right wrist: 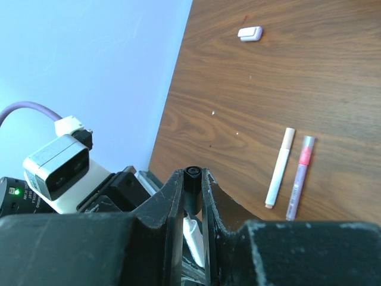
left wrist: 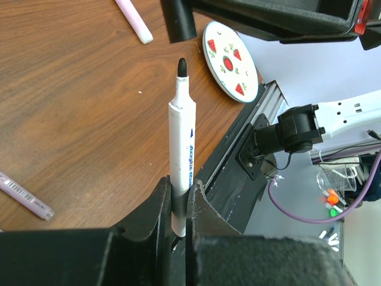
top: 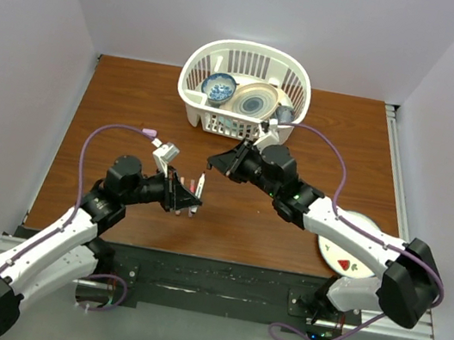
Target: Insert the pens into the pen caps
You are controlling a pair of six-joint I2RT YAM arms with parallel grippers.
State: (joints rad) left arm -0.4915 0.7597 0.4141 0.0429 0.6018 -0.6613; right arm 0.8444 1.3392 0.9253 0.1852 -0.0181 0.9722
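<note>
Only the held pen looks uncapped, and its pairing is being set up in the air. The left gripper (left wrist: 178, 193) is closed narrowly on the lower barrel of the black-tipped pen (left wrist: 181, 143), holding it with its bare tip pointing away from the wrist. The right gripper (right wrist: 191, 179) is pinched on the black cap (right wrist: 192, 183), its open mouth facing the pen. The top view shows the two grippers close together over the middle of the surface (top: 131, 119), with a small gap between them, so the tip is not in the cap.

Two loose pens, a pale pen (right wrist: 280, 170) and a lilac-pink pen (right wrist: 299, 176), lie side by side on the surface just beside the left gripper, both capped as far as I can tell. A small pale piece (right wrist: 250, 33), perhaps a cap, lies well apart from them. I cannot find any other loose caps.

There is open room to the left. The basket (top: 251, 49) stands just beyond the right gripper on the far side, the plate (top: 342, 261) sits near right, and the near edge lies close behind the left gripper.
</note>
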